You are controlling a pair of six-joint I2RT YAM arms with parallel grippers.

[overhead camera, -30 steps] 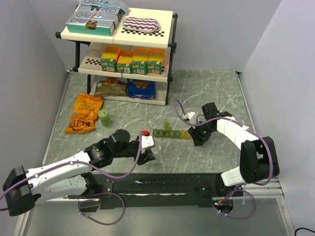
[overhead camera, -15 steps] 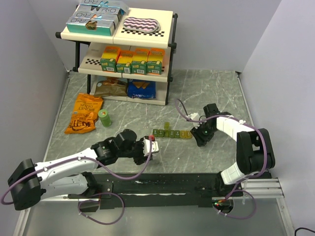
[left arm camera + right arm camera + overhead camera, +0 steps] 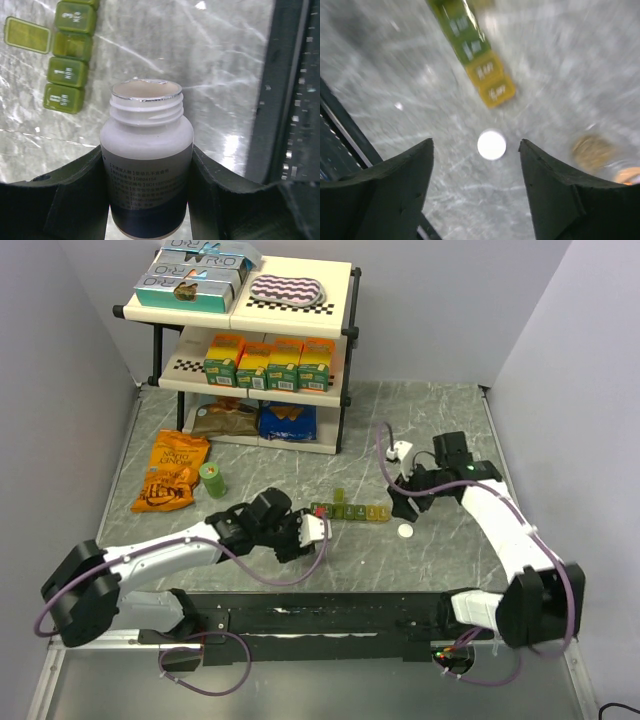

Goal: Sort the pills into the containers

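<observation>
1. The containers (image 3: pixel 348 511) lie on the worktop (image 3: pixel 420 430) between both tools: at 1 o'clock of the left tool (image 3: pixel 305 535), at 9 o'clock of the right tool (image 3: pixel 400 502)
2. The left tool is clenched around an uncapped white bottle (image 3: pixel 146 165); the right tool hangs released over a white cap (image 3: pixel 491 144)
3. Grey marbled worktop, pale walls (image 3: pixel 60 360), stocked shelf rack (image 3: pixel 250 340) at 12 o'clock

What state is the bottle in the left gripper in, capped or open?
Open: the bottle shows bare threads and an uncovered mouth, clamped in the left gripper.
</observation>
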